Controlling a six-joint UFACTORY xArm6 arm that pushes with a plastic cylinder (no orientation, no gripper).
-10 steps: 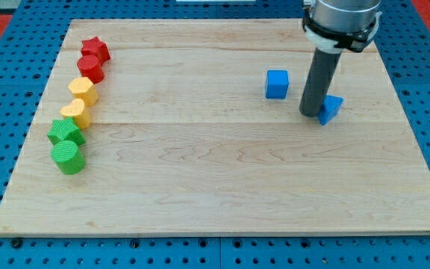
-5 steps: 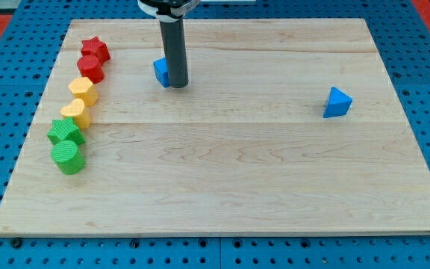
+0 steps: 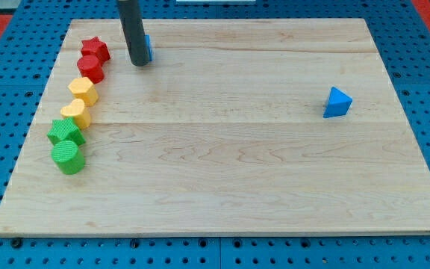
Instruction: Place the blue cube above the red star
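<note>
The blue cube (image 3: pixel 147 47) lies near the view's top left, mostly hidden behind my rod; only its right edge shows. My tip (image 3: pixel 139 63) rests on the board just in front of and touching the cube. The red star (image 3: pixel 95 50) sits to the left of the tip, at the top of a column of blocks.
Below the red star stand a red cylinder (image 3: pixel 90 69), two yellow blocks (image 3: pixel 83 90) (image 3: pixel 75 113), a green star (image 3: pixel 65 132) and a green cylinder (image 3: pixel 68 157). A blue triangular block (image 3: pixel 337 102) sits at the view's right. The wooden board (image 3: pixel 222 149) lies on a blue pegboard.
My rod moved from the right side to the upper left, pushing the blue cube left and up toward the red star. The blue triangle shifted slightly, then stayed.
</note>
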